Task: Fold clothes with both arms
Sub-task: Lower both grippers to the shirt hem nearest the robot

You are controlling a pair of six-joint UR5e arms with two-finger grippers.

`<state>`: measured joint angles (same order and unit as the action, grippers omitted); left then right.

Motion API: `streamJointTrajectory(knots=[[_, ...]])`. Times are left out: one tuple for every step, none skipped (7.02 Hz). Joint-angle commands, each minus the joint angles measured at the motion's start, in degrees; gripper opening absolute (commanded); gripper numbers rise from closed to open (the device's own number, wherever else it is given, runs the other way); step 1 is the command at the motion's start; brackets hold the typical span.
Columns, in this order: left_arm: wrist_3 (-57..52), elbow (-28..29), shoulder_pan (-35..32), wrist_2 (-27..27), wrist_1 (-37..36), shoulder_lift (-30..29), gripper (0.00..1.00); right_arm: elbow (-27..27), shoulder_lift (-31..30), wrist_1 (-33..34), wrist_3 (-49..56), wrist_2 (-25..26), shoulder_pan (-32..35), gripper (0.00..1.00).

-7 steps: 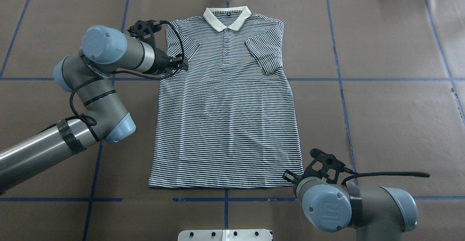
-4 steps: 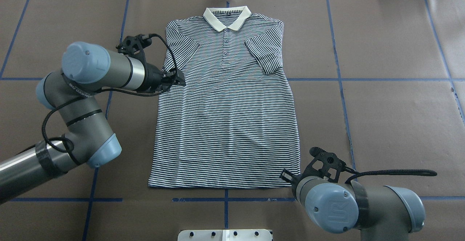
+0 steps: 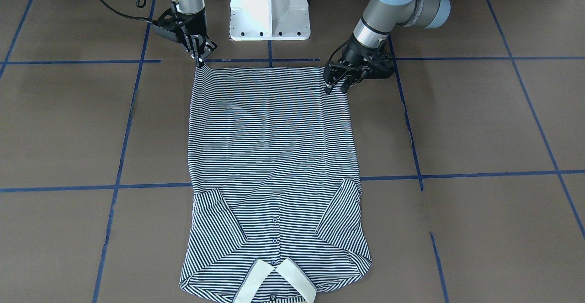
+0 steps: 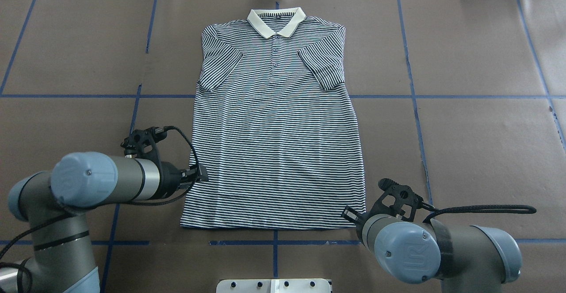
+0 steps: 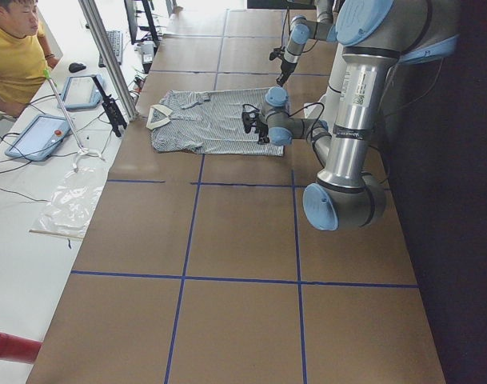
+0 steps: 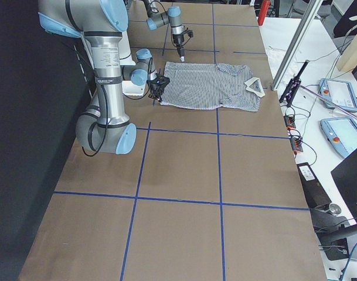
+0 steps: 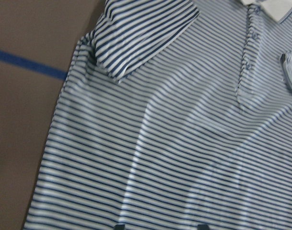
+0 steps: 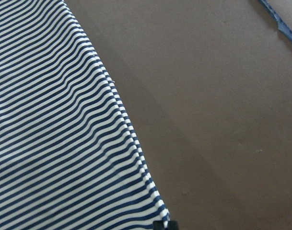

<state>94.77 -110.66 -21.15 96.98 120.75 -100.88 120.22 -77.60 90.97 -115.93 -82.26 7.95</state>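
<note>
Judging the polo shirt (image 4: 274, 142) light and limp, best taken by its near hem corners: right gripper (image 3: 199, 61) pinches one, left gripper (image 3: 336, 86) hovers spread.

shirt (image 4: 276, 142): flat, collar toward far edge
left gripper (image 4: 198, 176): at shirt's side, toward near-left corner
right arm (image 4: 407, 251): near edge, over hem corner

Striped polo shirt (image 4: 274, 142) flat; sleeves folded in

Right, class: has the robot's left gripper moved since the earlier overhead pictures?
Yes. The left gripper has come back toward the robot along the shirt, from the sleeve by the crosswise blue tape line to near the hem.
</note>
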Motion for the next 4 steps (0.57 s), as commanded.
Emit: streamJointTrajectory(knots=[[1.47, -1.84, 4.62, -3.72, -5.57, 2.62, 0.59, 0.02, -0.09, 0.0, 0.0, -0.01, -0.04, 0.0], [1.55, -2.01, 5.24, -3.72, -6.49, 2.53, 0.59, 0.02, -0.1, 0.0, 0.0, -0.01, -0.04, 0.0], [1.55, -1.84, 5.85, -3.72, -6.67, 2.53, 0.59, 0.02, -0.18, 0.0, 0.0, -0.01, 0.05, 0.0], [1.64, -1.75, 6.47, -3.55, -6.67, 2.45, 0.59, 0.02, -0.18, 0.0, 0.0, -0.01, 0.05, 0.0]])
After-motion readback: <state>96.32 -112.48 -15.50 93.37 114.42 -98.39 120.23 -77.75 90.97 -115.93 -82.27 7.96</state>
